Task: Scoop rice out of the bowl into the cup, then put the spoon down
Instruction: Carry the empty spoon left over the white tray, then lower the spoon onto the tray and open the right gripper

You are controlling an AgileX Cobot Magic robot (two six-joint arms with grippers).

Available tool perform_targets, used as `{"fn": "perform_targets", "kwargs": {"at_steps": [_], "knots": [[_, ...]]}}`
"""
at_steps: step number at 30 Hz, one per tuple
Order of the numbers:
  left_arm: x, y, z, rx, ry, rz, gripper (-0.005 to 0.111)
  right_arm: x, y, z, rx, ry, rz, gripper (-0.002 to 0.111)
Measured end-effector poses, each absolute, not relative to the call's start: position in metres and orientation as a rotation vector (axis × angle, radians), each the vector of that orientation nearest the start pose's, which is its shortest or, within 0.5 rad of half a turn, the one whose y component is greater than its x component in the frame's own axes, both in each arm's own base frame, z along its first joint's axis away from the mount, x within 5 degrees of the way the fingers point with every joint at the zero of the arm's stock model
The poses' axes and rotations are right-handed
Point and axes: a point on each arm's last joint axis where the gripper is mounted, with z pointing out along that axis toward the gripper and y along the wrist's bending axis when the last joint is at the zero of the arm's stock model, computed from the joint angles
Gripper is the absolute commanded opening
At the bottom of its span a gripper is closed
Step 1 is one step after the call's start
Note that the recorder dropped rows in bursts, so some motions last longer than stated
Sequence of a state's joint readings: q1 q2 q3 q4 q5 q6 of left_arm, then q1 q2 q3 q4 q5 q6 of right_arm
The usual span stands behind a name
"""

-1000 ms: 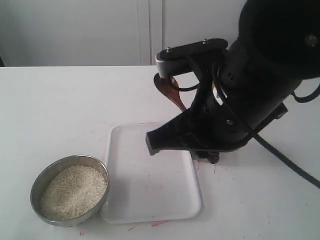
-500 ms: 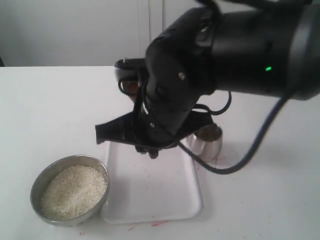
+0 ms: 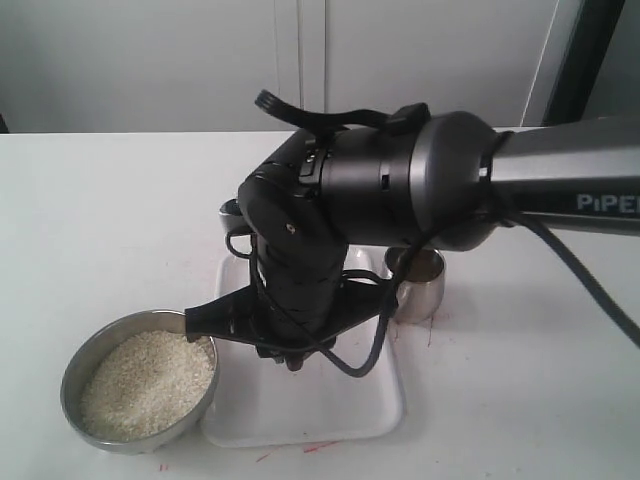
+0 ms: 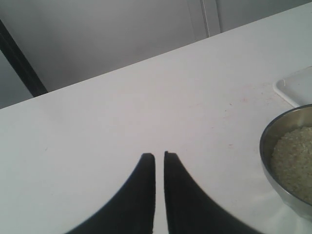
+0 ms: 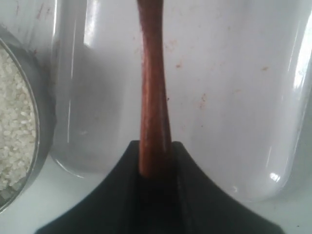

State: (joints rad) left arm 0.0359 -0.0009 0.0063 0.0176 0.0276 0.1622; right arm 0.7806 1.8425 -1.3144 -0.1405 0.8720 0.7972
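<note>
My right gripper (image 5: 155, 144) is shut on the handle of the dark reddish-brown spoon (image 5: 153, 92), held above the white tray (image 5: 224, 97). The spoon's oval end runs out of the right wrist view. In the exterior view the right arm (image 3: 300, 270) hangs over the tray and hides the spoon. The wide grey bowl (image 3: 80, 365) full of rice (image 3: 145, 385) sits just left of the arm. The shiny cup (image 3: 422, 285) stands behind the tray's right side, partly hidden. Beside the bowl (image 4: 273, 141), my left gripper (image 4: 159, 155) hovers over bare table, part open and empty.
The white tray (image 3: 330, 410) lies between bowl and cup and bears faint red marks. Its corner (image 4: 297, 87) shows in the left wrist view. A white wall with cabinet doors stands behind the table.
The right arm has swung left and down from above the cup to over the tray beside the bowl, carrying the spoon. The cup has come into view.
</note>
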Motion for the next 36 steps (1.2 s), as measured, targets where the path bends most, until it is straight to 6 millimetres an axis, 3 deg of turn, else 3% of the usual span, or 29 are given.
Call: {"fn": "perform_targets", "kwargs": {"at_steps": [7,14,20,26,36], "knots": [[0.057,0.002,0.209,0.109,1.515,0.173,0.014,0.271,0.255,0.208,-0.012,2.888,0.137,0.0],[0.057,0.002,0.209,0.109,1.515,0.173,0.014,0.266,0.252,0.194,0.002,2.983,0.005,0.0],[0.057,0.002,0.209,0.109,1.515,0.173,0.014,0.276,0.263,0.179,0.011,2.93,0.108,0.0],[0.057,0.002,0.209,0.109,1.515,0.173,0.014,0.289,0.252,0.174,0.149,2.929,0.117,0.0],[0.057,0.002,0.209,0.109,1.515,0.173,0.014,0.285,0.249,0.17,0.135,2.988,0.053,0.0]]}}
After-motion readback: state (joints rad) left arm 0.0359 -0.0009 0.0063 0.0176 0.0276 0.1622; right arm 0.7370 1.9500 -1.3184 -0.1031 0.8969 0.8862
